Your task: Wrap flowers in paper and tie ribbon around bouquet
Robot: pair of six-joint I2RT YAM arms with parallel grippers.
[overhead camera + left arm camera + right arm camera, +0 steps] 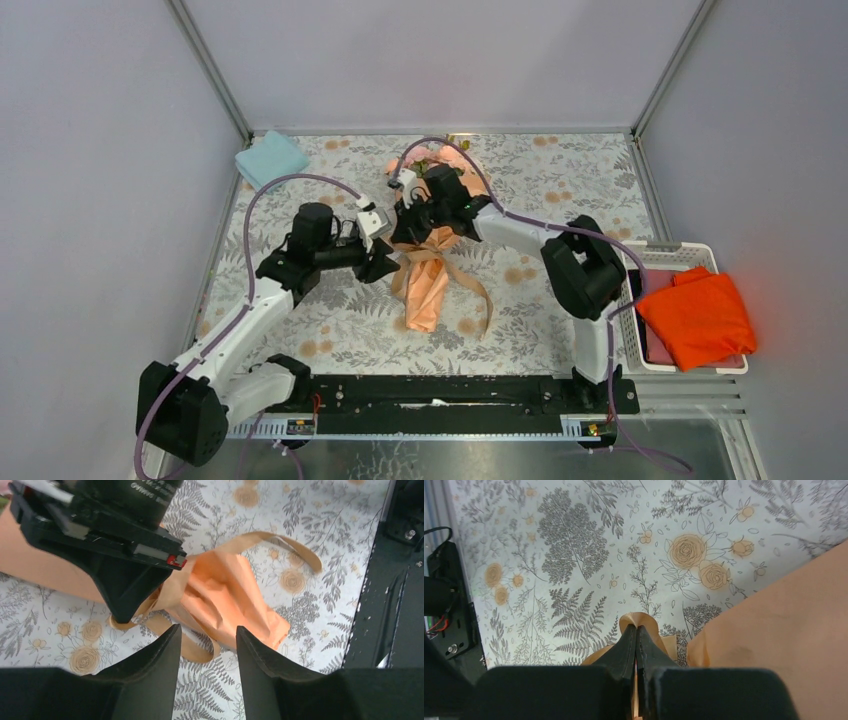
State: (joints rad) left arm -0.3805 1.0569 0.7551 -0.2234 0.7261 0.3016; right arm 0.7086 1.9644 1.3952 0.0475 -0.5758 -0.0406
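bouquet (425, 290) axis far–near, flowers (448, 160) far | right tool (636, 630) clenched on ribbon (640, 618) — wrist view only | left tool (208, 637) released over paper (230, 600)

Folded light-blue cloth (271, 158) at the far left corner of a fern-and-rose printed tablecloth (560, 180). Just off its right edge, white basket (688, 250), with bright orange cloth (698, 318) draped over the near end.

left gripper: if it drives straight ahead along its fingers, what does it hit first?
Probably the ribbon loop lying just beyond the open left gripper, with the crumpled paper right behind it. Depth is unclear, so it could pass above the loop.
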